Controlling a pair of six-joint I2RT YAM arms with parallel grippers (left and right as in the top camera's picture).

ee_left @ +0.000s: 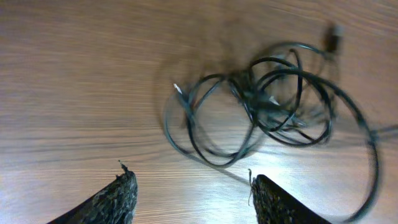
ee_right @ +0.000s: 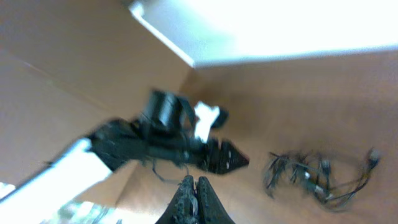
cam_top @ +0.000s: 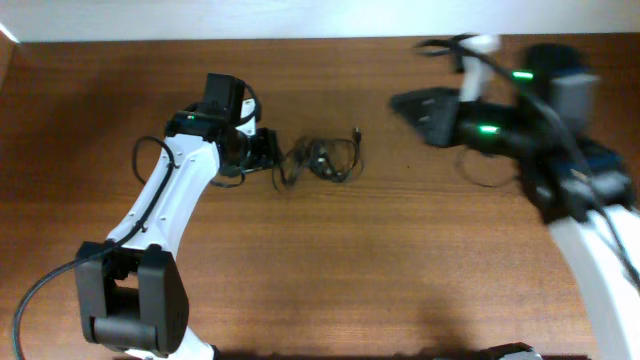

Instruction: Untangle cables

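The cables (cam_top: 322, 158) lie in one tangled bunch of thin black loops on the wooden table, a plug end sticking out at the right. My left gripper (cam_top: 268, 152) is open and empty just left of the bunch. In the left wrist view the tangle (ee_left: 267, 99) lies ahead of my open fingers (ee_left: 189, 186), apart from them. My right gripper (cam_top: 412, 108) hangs blurred above the table, right of the cables. In the right wrist view its fingers (ee_right: 194, 186) are pressed together with nothing between them, and the cables (ee_right: 317, 177) lie far off at lower right.
The wooden table (cam_top: 400, 260) is bordered by a white wall edge (cam_top: 300, 20) at the back. The left arm's thick black cable (cam_top: 45, 290) loops near its base at lower left. The left arm (ee_right: 155, 140) shows in the right wrist view.
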